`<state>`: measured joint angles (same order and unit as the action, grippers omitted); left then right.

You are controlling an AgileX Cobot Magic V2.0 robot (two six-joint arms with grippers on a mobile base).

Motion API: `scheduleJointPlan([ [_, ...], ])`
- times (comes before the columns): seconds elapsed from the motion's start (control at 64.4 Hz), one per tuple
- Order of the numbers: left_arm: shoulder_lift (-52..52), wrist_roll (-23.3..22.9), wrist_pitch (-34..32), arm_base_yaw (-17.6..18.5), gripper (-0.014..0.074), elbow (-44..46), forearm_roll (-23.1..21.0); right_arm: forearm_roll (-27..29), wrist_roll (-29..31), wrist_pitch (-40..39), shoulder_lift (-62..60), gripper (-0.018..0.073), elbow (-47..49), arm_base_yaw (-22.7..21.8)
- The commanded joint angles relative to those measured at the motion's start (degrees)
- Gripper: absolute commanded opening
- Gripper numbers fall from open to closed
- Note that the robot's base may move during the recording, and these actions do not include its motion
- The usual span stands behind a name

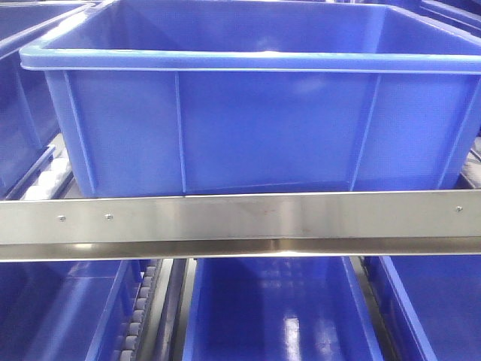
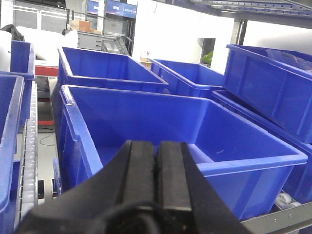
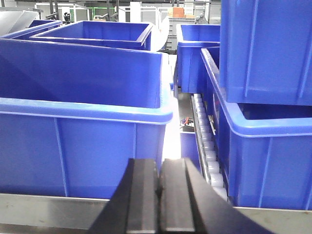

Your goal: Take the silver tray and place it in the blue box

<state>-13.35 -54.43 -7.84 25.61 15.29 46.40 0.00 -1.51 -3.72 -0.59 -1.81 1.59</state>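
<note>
The blue box (image 1: pixel 248 128) fills the front view, standing on a shelf behind a steel rail. It also shows in the left wrist view as the nearest blue box (image 2: pixel 146 122), with a flat grey thing inside, and in the right wrist view as the blue box (image 3: pixel 83 141) on the left. My left gripper (image 2: pixel 156 146) is shut with nothing in it, just in front of the box's near wall. My right gripper (image 3: pixel 159 163) is shut and empty, level with the box's right front corner. The silver tray is partly in view, lying in the blue box.
A steel shelf rail (image 1: pixel 240 222) crosses the front view, with more blue crates (image 1: pixel 270 316) on the level below. Other blue crates (image 2: pixel 107 68) stand behind and beside the box. A roller track (image 3: pixel 207 146) runs between crates, and a stacked crate (image 3: pixel 265 48) rises at the right.
</note>
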Motion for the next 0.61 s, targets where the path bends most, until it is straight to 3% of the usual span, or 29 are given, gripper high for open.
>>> scheduleJointPlan([
  [0.0,-0.46,-0.37,-3.34,-0.13,-0.0104,1.54,-0.23,0.0,0.51,-4.64,-1.15,0.0027,-0.11,-0.14],
  [0.497,-0.46,-0.37,-3.34,-0.13,-0.0104,1.54,-0.23,0.0,0.51,-4.64,-1.15,0.0027,-0.11,-0.14],
  [0.59,-0.46,0.65,-0.21,-0.13,-0.0104,1.59,-0.23,0.0,0.51,-4.64,-1.15,0.0027,-0.11,-0.14],
])
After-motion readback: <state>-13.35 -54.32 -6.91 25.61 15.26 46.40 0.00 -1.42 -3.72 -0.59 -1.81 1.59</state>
